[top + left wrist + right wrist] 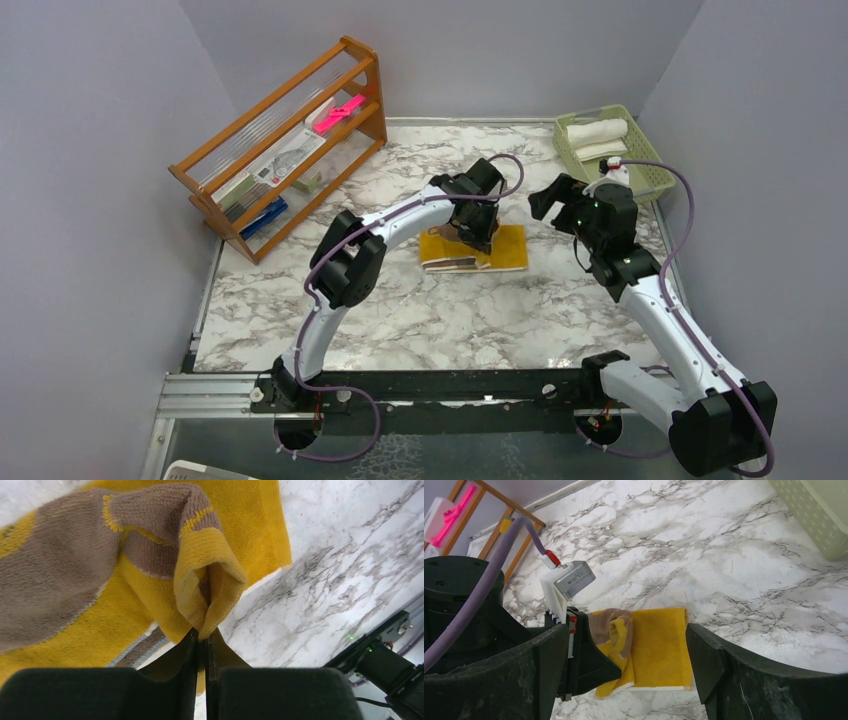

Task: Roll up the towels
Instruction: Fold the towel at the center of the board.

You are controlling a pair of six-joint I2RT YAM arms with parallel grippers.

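Note:
The mustard-yellow towel (505,248) lies near the middle of the marble table, its brown printed face (55,585) folded up over the left part. My left gripper (478,238) is shut on a raised fold of this towel (210,595), pinching the yellow edge between its fingertips (204,636). My right gripper (556,198) hovers open just right of the towel, holding nothing. In the right wrist view the yellow towel (659,645) shows between its wide-apart fingers (704,655). A cream-white towel (597,133) lies rolled in the green basket.
The green basket (645,172) stands at the back right corner, also showing as the basket (819,515) in the right wrist view. A wooden rack (285,140) holding a pink item and other small things stands at the back left. Grey walls close in the table.

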